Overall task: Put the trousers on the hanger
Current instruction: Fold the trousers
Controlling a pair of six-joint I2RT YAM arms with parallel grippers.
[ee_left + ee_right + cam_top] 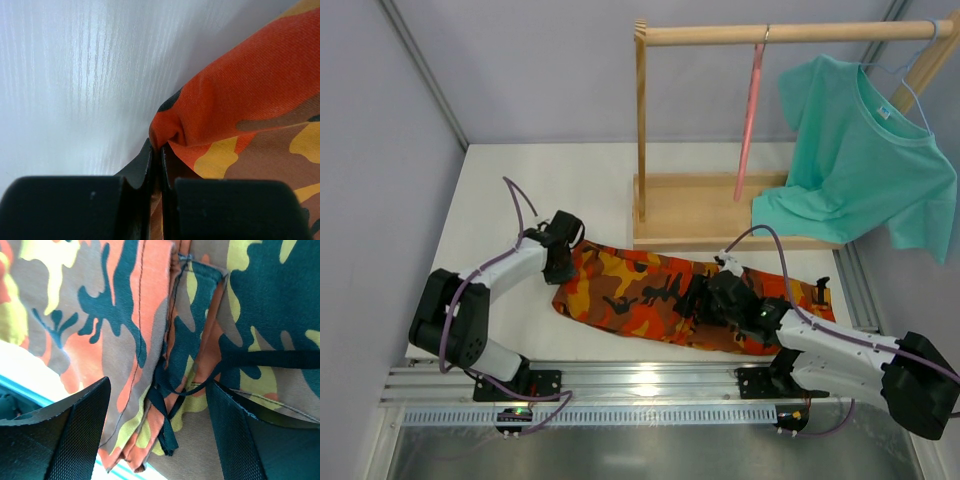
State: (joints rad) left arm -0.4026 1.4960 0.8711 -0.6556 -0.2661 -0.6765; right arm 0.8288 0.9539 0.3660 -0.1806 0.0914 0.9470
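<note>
The trousers [620,290] lie sideways on the desk [500,200]. The left fingers [137,170] pinch their left end tight. The right fingers [75,435] hang wide over the right half, by the strings [167,410].

The white table [500,200] bears the trousers [630,290] and a wooden rack [690,212].

Grey walls [550,70] surround white table [500,190] and wooden rack [690,205].
</note>
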